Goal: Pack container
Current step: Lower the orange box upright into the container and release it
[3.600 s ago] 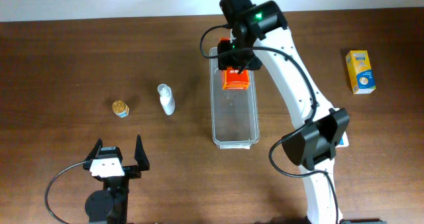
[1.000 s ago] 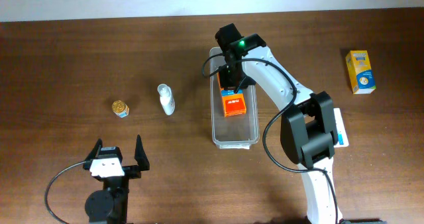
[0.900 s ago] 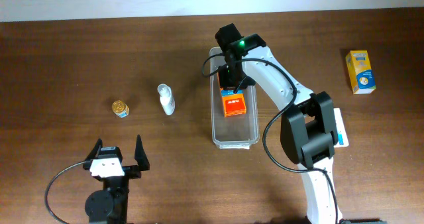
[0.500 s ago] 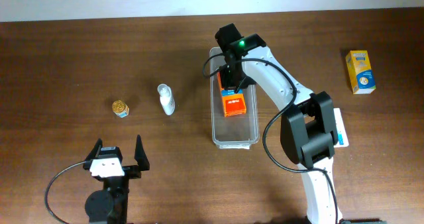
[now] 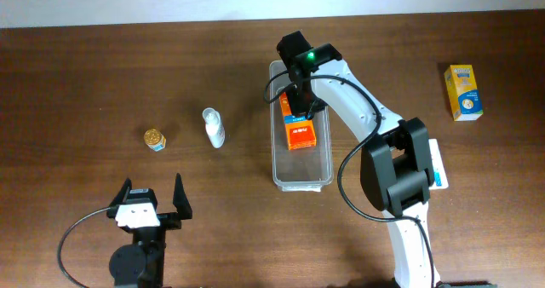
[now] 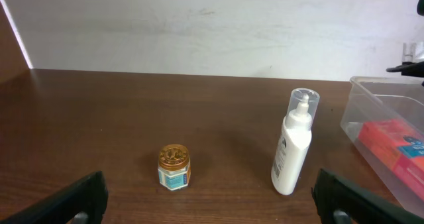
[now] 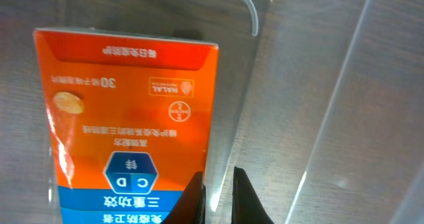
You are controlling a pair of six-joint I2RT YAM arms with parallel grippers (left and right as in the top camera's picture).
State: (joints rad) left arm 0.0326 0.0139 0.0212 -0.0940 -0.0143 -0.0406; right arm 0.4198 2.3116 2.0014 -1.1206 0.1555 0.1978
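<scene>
The container [image 5: 302, 170] is a long clear plastic bin lying lengthwise at the table's centre, also seen in the left wrist view [image 6: 371, 105]. An orange and blue box [image 5: 301, 135] lies flat inside it, near the middle. My right gripper [image 5: 298, 109] hangs over the bin's far half. In the right wrist view the gripper [image 7: 218, 184] is shut, its fingers nearly touching with nothing between them. It stands just beside the orange box [image 7: 126, 111], above the clear floor [image 7: 318, 131]. My left gripper [image 5: 153, 192] rests open near the front left, its jaws [image 6: 212, 197] wide and bare.
A white pump bottle [image 5: 214, 127] and a small gold-lidded jar [image 5: 154, 139] stand left of the bin, ahead of the left gripper. A yellow box [image 5: 464, 92] lies at the far right. A blue and white item [image 5: 437, 169] sits by the right arm's elbow.
The orange box, earlier held above the bin's far end, now lies inside it. Over the last second the right jaws closed beside the box. The left arm has not moved.
</scene>
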